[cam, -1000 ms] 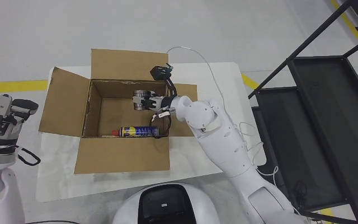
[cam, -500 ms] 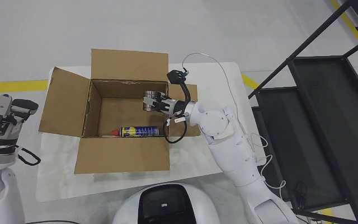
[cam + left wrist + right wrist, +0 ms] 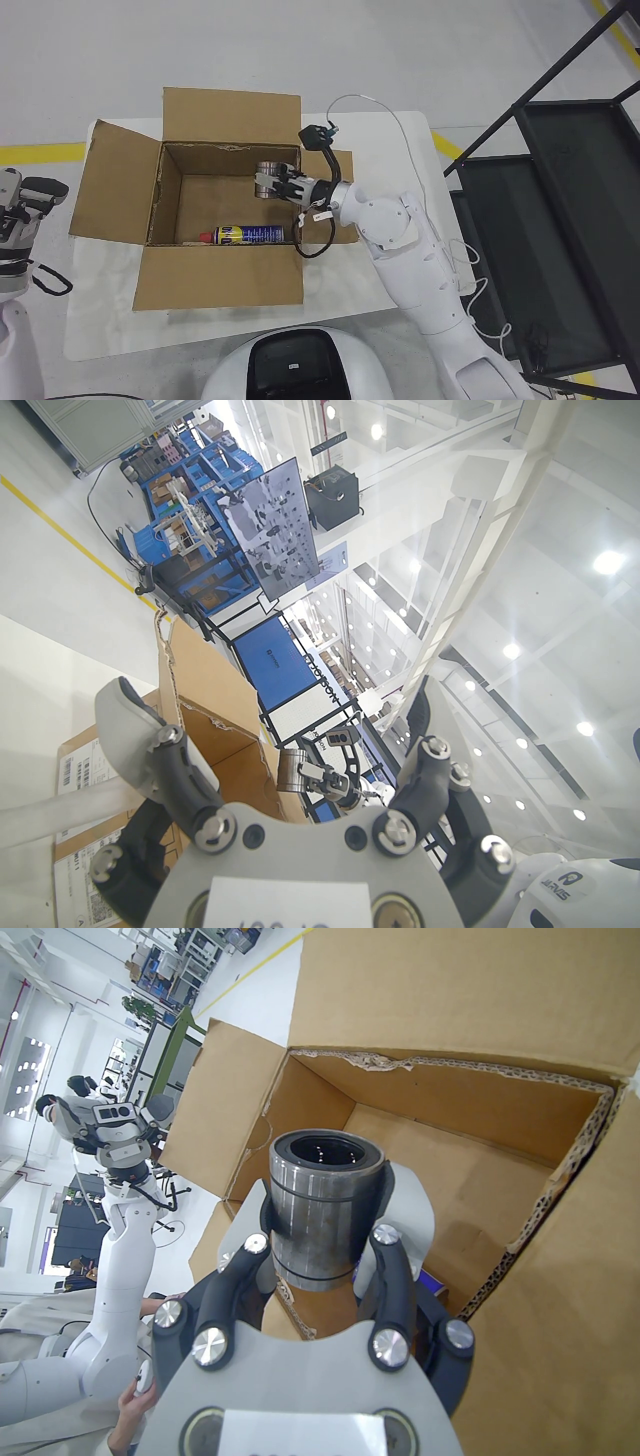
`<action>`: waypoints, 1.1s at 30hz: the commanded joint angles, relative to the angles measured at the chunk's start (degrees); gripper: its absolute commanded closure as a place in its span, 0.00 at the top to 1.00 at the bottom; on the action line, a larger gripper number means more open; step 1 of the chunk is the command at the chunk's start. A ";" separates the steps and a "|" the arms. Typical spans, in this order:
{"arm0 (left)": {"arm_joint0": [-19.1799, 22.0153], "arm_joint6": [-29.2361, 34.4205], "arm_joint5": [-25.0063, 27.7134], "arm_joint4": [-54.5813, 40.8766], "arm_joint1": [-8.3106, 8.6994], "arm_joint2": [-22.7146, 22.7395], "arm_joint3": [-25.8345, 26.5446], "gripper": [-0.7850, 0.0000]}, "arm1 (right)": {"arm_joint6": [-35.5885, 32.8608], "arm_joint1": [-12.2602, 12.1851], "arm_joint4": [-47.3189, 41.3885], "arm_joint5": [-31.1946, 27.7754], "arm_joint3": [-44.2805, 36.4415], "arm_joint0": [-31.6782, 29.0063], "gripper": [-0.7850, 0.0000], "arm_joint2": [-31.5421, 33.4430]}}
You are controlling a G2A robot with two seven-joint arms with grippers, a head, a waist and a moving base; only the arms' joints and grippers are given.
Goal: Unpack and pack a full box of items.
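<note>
Tabletop (image 3: 385, 140): white, carries open cardboard box (image 3: 231, 111), flaps out.
Left tool (image 3: 272, 705): fingers apart, beyond tabletop's left edge.
Right tool (image 3: 273, 183): clamped on steel linear bearing (image 3: 320, 1213), over box interior near right wall.
Spray can (image 3: 245, 234): flat on box floor.

Box (image 3: 115, 185) open; can (image 3: 247, 234) flat inside; cylinder (image 3: 320, 1208) (steel) gripped

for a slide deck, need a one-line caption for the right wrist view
The right end effector shut on a metal cylinder, poised over the open cardboard box.
</note>
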State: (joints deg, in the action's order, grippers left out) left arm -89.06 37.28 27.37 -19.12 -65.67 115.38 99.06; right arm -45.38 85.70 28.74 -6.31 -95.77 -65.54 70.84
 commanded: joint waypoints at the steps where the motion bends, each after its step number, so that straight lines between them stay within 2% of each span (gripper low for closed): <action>1: 0.00 0.00 0.00 0.00 0.00 0.00 0.00 1.00 | 0.18 -0.51 0.34 -1.98 -1.96 -1.55 0.00 1.90; 9: 0.00 0.00 0.00 0.00 0.00 0.00 0.00 1.00 | -1.21 -2.88 -5.27 -8.59 -11.25 -11.74 0.00 13.66; 13: 0.00 0.00 0.00 0.00 0.00 0.00 0.00 1.00 | 2.85 -3.65 -4.95 -11.60 -13.36 -16.13 0.00 18.43; 16: 0.00 0.00 0.00 0.00 0.00 0.00 0.00 1.00 | 9.51 -3.83 -3.34 -13.52 -13.39 -19.11 0.00 20.12; 19: 0.00 0.00 0.00 0.00 0.00 0.00 0.00 1.00 | 18.86 -3.76 3.38 -12.67 -13.26 -22.06 0.00 20.23; 25: 0.00 0.00 0.00 0.00 0.00 0.00 0.00 1.00 | 37.89 -3.23 21.18 -4.64 -11.92 -27.46 0.00 16.09; 28: 0.00 0.00 0.00 0.00 0.00 0.00 0.00 1.00 | 43.66 -3.02 25.08 -1.73 -9.30 -29.06 0.00 14.24; 33: 0.00 0.00 0.00 0.00 0.00 0.00 0.00 1.00 | 48.77 -3.10 27.94 -1.66 -4.11 -29.76 0.00 13.58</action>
State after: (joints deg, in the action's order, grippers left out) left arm -89.06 37.28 27.37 -19.12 -65.67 115.38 99.06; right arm 2.82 82.62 56.23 -7.96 -100.61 -95.29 84.40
